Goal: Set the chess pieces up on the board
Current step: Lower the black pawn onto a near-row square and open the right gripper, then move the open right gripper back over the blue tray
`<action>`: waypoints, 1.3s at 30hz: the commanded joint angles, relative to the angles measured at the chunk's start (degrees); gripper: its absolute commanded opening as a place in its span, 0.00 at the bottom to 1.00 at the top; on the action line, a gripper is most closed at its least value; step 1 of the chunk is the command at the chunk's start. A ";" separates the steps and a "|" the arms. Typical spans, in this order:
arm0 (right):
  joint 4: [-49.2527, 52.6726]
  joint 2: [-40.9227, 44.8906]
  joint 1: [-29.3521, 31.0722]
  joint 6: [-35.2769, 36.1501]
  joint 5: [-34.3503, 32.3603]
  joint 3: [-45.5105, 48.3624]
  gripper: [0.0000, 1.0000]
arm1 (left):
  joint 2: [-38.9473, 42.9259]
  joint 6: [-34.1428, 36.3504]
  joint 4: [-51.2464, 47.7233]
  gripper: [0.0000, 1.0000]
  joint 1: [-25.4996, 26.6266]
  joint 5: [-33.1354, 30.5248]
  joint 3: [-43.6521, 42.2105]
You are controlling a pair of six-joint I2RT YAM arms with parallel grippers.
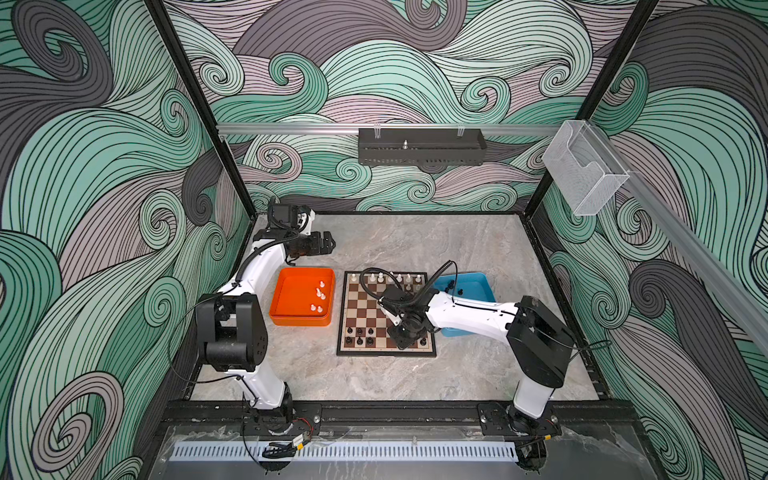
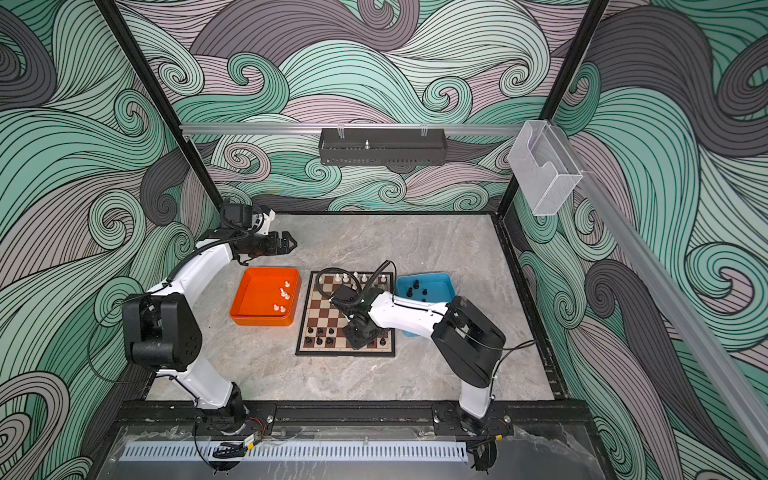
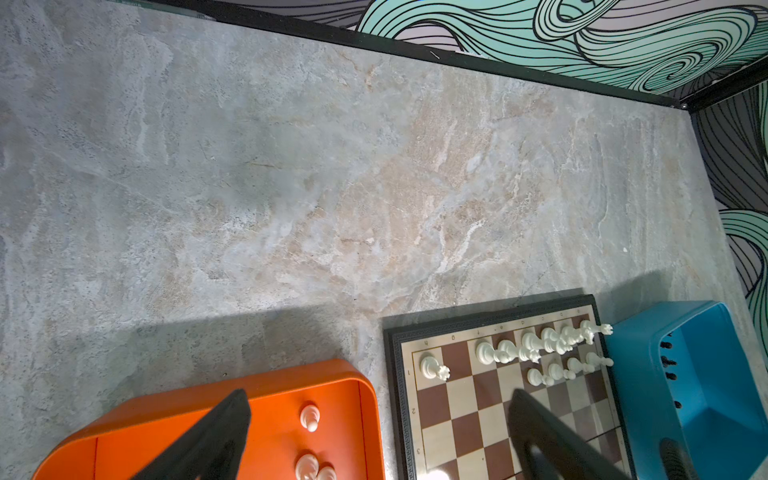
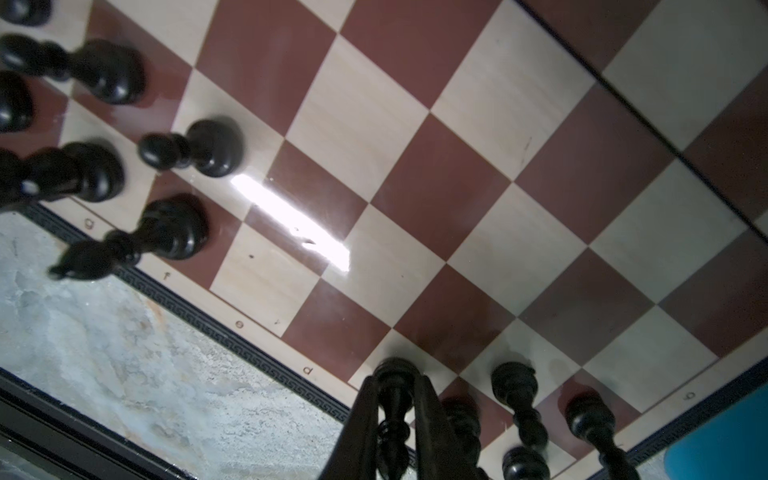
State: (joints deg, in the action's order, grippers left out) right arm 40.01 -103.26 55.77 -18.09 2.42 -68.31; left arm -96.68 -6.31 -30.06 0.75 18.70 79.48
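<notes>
Now | left gripper [image 2: 293, 242]: spread wide, off far-left corner of board [image 2: 328, 309] | right gripper [image 4: 392, 378]: astride 1 black piece [image 4: 394, 401], grip unclear

2 white arms [image 1: 465, 311], black joint housings [image 1: 230, 328], looping black cables [image 1: 368, 282], black tapered fingers [image 3: 216, 436].

Rt arm [image 1: 465, 313] is covering the board [image 1: 361, 309]'s near-rt squares & part of the blue tray [image 1: 478, 282] in both top views. Black chessmen [image 4: 12, 99] are running off the rt wrist view's edge, blurring.
</notes>
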 commanded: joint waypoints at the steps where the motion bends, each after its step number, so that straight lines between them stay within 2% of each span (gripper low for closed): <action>1: 0.65 -0.63 0.31 -0.52 -0.02 0.46 0.21 | -0.96 -0.59 -1.31 0.99 -0.40 0.73 2.23; 19: 5.49 4.84 0.04 -0.46 -3.10 -4.82 0.33 | -0.38 -0.72 -1.75 0.99 -0.40 0.30 2.44; 24: 6.77 7.32 -1.52 -0.28 -2.67 -6.82 0.40 | -0.16 -0.96 -2.26 0.99 -0.38 -0.33 2.70; 27: 6.67 10.45 -5.01 -0.80 -1.05 -7.36 0.46 | 0.17 -1.24 -2.37 0.99 -0.40 -0.58 2.79; 32: 7.02 16.29 -14.25 -0.71 -1.04 -7.77 0.67 | 0.50 -1.53 -3.53 0.99 -0.34 -2.73 3.16; 35: 8.07 18.71 -20.88 -0.55 -2.44 -7.41 0.75 | 0.77 -1.82 -5.35 0.98 0.78 -8.24 3.56; 37: 9.87 19.24 -25.49 -0.13 -4.20 -6.88 0.89 | 1.16 -1.16 -5.87 0.99 2.72 -11.54 3.49; 39: 11.21 18.83 -29.76 0.67 -4.44 -5.98 0.91 | 1.06 -0.73 -6.38 0.99 5.06 -12.36 3.62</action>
State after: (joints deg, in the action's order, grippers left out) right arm 47.11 -84.05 29.23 -18.24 -0.12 -75.05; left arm -96.97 -7.29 -33.52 2.81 10.59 80.82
